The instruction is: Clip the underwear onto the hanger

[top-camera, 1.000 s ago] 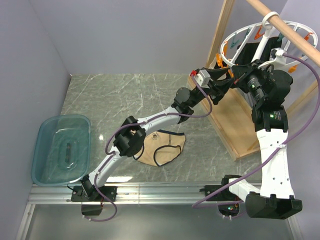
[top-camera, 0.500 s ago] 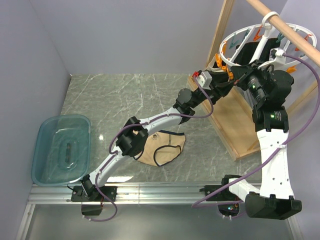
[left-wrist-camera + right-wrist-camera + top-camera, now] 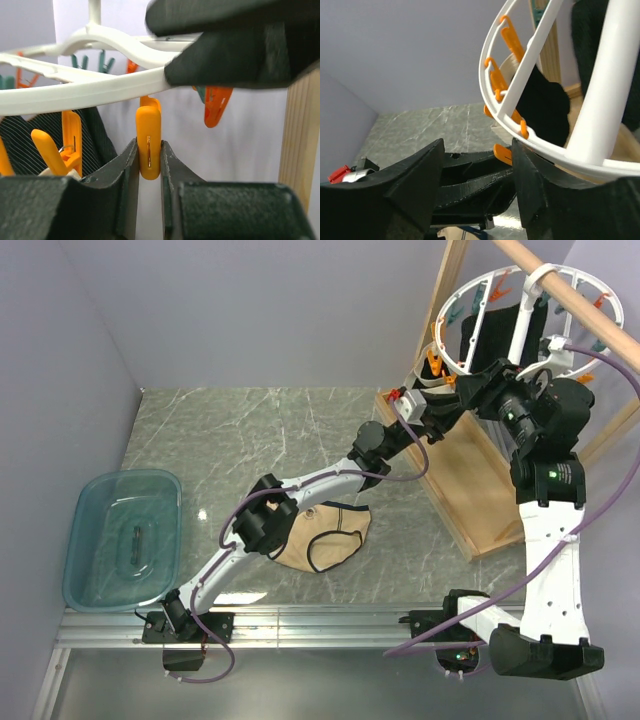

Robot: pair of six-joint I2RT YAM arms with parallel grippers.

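Left gripper (image 3: 149, 147) is clamped tight on an orange clip (image 3: 149, 131), one finger pressed to each flank, and the clip dangles straight down from the white ring of the hanger (image 3: 75, 90). Behind it the left arm runs long and nearly stretched out, rising from its base at 7 o'clock in the top view, across the bench (image 3: 260, 440), up to the hanger at 1 o'clock.

Right gripper (image 3: 477, 145) comes in from the 3 o'clock side with its fingers spread wide. The ring sweeps over its right finger, and the left gripper shows through the gap. The right arm stands tall from its base at 5 o'clock and bends at the wrist toward 9.

A black garment (image 3: 545, 107) hangs inside the tilted ring, beside the wooden frame (image 3: 447, 295).

The underwear (image 3: 340, 535) lies flat on the bench at 6 o'clock, just beside the left arm's elbow and well apart from both grippers. A clear teal tub (image 3: 125, 475) sits at 8 o'clock.
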